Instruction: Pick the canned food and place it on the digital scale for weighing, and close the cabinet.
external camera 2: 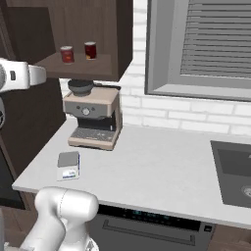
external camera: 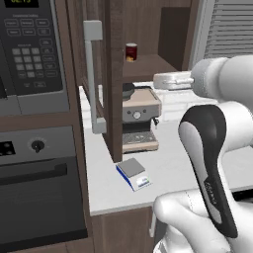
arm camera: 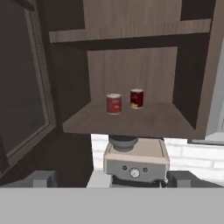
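Two cans — canned food (arm camera: pixel 113 104), yellow-patched can (arm camera: pixel 137 98) — one digital scale (external camera 2: pixel 68 164), hand (arm camera: pixel 111 179) spread wide.

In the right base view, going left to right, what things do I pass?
Digital scale on the counter → canned food on the cabinet shelf → second red can beside it → coffee machine → window blinds → sink at the far right.
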Motion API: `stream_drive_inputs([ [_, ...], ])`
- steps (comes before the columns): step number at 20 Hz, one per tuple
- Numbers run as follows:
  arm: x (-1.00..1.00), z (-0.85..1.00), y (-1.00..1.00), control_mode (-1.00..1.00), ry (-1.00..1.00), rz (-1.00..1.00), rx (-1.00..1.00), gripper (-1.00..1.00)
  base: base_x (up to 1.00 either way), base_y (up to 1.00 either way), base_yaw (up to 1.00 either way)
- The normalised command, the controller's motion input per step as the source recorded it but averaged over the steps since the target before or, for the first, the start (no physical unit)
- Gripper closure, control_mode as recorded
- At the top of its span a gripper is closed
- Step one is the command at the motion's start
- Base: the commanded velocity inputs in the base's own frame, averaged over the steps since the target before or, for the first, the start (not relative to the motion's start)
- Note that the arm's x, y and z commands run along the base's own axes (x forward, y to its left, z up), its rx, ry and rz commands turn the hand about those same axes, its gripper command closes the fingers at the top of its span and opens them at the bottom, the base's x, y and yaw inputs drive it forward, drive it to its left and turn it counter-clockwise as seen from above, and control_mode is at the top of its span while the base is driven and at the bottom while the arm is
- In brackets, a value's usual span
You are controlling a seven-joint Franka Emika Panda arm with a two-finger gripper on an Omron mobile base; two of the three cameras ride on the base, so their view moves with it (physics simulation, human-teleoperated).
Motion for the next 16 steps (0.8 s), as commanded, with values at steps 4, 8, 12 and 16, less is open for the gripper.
stream_drive_inputs([
  [4, 0.22, 0.06, 0.11, -1.0, -0.01, 0.0, 0.05, -1.0, 0.0, 0.0, 0.0],
  [8, 0.82, -0.01, 0.38, -1.0, 0.09, 0.0, 0.0, -1.0, 0.0, 0.0, 0.0],
  [12, 0.68, 0.08, 0.12, -1.0, -0.06, 0.0, -0.04, -1.0, 0.0, 0.0, 0.0],
  [16, 0.85, 0.0, 0.02, -1.0, -0.03, 0.0, 0.0, -1.0, 0.0, 0.0, 0.0],
])
